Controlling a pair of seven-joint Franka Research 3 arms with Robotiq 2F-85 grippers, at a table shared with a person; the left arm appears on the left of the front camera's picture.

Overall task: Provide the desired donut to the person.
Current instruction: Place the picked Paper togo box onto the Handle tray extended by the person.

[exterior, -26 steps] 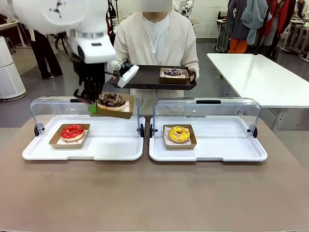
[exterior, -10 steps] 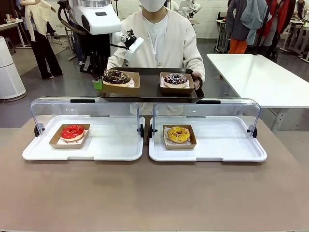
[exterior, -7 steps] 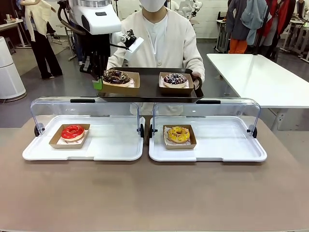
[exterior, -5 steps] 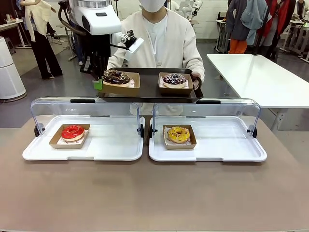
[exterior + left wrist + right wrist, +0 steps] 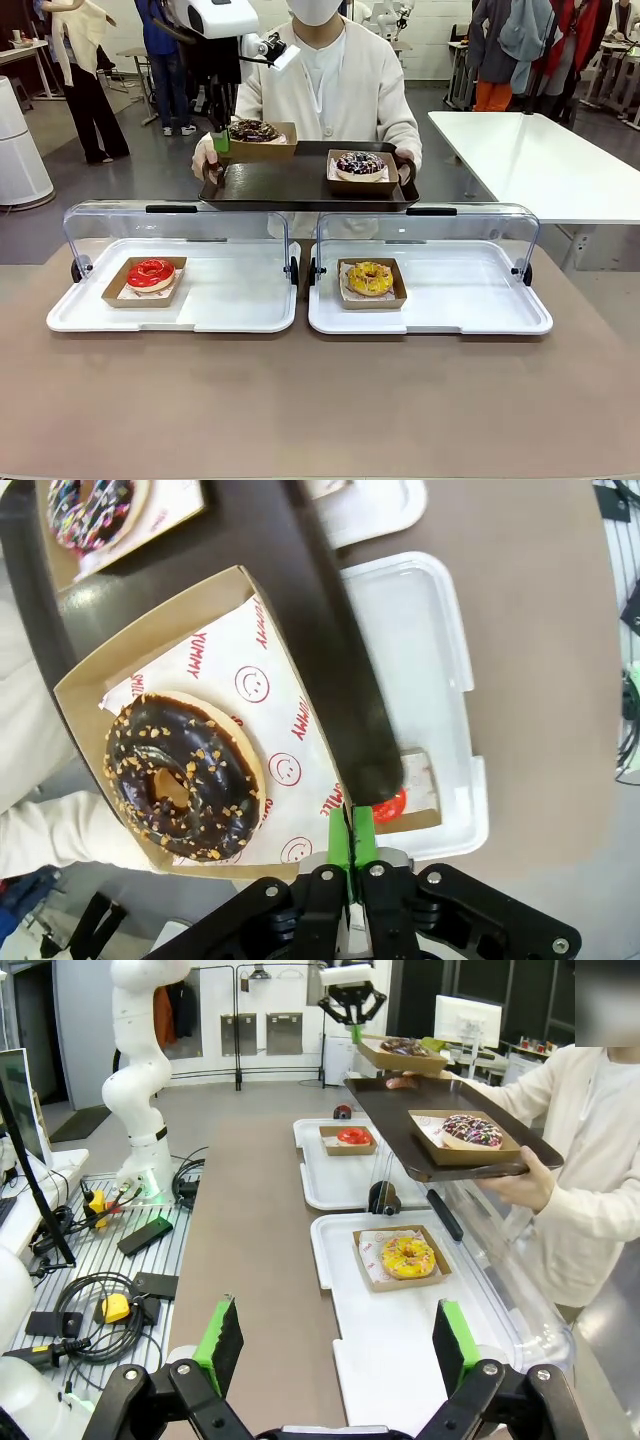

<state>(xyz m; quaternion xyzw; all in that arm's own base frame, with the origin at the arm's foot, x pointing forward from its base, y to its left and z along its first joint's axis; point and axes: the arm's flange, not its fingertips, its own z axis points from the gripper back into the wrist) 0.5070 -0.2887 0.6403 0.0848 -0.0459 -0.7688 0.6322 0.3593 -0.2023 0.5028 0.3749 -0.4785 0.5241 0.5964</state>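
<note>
The brown table (image 5: 320,400) carries two white display trays with raised clear lids: the left display tray (image 5: 175,290) at about 9 o'clock of the table's middle and the right display tray (image 5: 430,290) at about 3 o'clock. In the left one a red-glazed donut (image 5: 151,272) sits in a cardboard box toward that tray's 9 o'clock side; in the right one a yellow donut (image 5: 370,277) sits in its box, also toward the 9 o'clock side. Beyond the trays, at 12 o'clock, the person (image 5: 335,80) in a cream cardigan holds a dark serving tray (image 5: 300,185) with both hands. At 3 o'clock on that serving tray rests a box with a sprinkled chocolate donut (image 5: 359,163). At the serving tray's 10 o'clock corner, the left hand (image 5: 221,143) is clamped on the edge of a cardboard box (image 5: 262,142) lined with printed paper, green pads pressed together on the box wall; inside lies the chocolate donut with nut bits (image 5: 252,130). From the front this box appears raised above the serving tray's surface rather than resting on it, though contact cannot be told for sure. In its wrist view the right hand (image 5: 335,1345) has its fingers spread wide apart with nothing between them, well back from the display trays.
</note>
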